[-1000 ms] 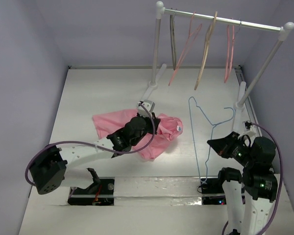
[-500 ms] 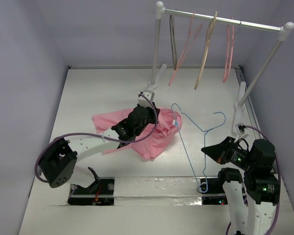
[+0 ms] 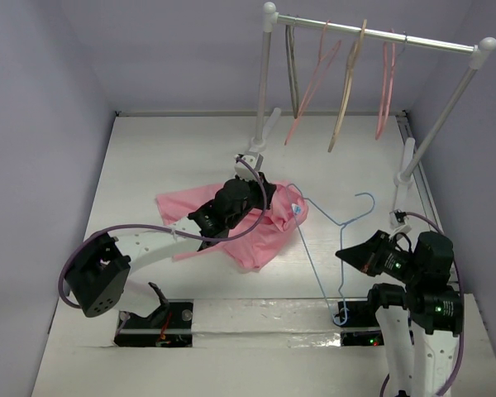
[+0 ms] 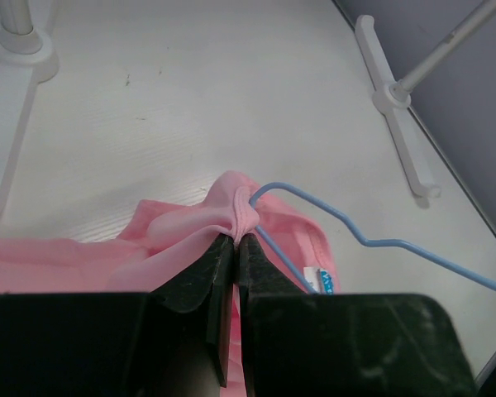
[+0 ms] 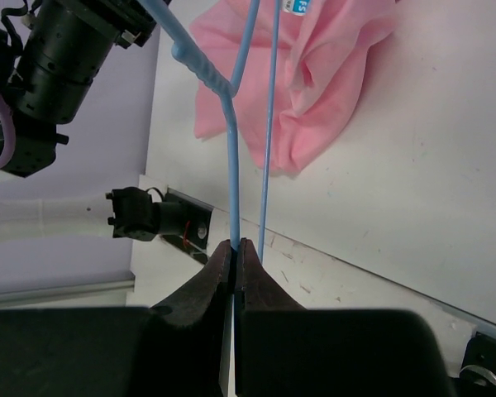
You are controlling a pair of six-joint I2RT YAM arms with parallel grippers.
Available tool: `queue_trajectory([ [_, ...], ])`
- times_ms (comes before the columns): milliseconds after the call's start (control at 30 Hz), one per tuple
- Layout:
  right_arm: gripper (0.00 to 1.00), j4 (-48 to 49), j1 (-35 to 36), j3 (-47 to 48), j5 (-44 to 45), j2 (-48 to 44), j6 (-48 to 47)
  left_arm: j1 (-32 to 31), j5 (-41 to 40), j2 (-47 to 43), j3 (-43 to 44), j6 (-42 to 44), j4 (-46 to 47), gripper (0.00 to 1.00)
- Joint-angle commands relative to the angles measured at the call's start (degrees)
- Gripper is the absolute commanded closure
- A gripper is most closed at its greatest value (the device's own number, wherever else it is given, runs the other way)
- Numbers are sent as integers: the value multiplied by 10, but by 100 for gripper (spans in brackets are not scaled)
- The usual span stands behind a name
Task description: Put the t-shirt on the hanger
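Your left gripper (image 4: pixel 236 240) is pinched fully closed on a fold at the neck of the pink t-shirt (image 4: pixel 182 248). The shirt lies bunched on the table (image 3: pixel 174 149), just in front of the left post of the rack (image 3: pixel 264 74). The neck tag (image 4: pixel 324 281) is white with blue print, but it's too small to read.

The blue hanger (image 4: pixel 314 203) has its rounded corner right up against that pinched fold. I can't tell if it's actually inside the neck hole. A second ago it hung well clear, nearer the rack's right post, so it's swung left.

Your right gripper (image 5: pixel 234 244), in front of the rack's right post, is clamped tight on the hanger's wire just below the twisted bit.
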Motion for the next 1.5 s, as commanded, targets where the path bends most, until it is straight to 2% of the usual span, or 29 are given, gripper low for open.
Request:
queue_trajectory([
  [0, 100, 47, 5, -4, -19, -2, 9, -4, 13, -13, 1, -7, 47, 100],
  [167, 100, 25, 5, 35, -18, 11, -6, -4, -13, -1, 9, -4, 36, 100],
  [700, 100, 76, 5, -19, -40, 12, 27, -4, 25, 21, 28, -9, 50, 100],
  [1067, 100, 68, 5, -41, -46, 12, 28, -4, 40, 38, 44, -11, 58, 100],
  [1267, 100, 106, 5, -51, -35, 27, 32, -10, 66, 24, 32, -18, 66, 100],
  [1467, 100, 182, 5, -39, 3, 93, 19, -15, 65, 15, 14, -23, 57, 100],
])
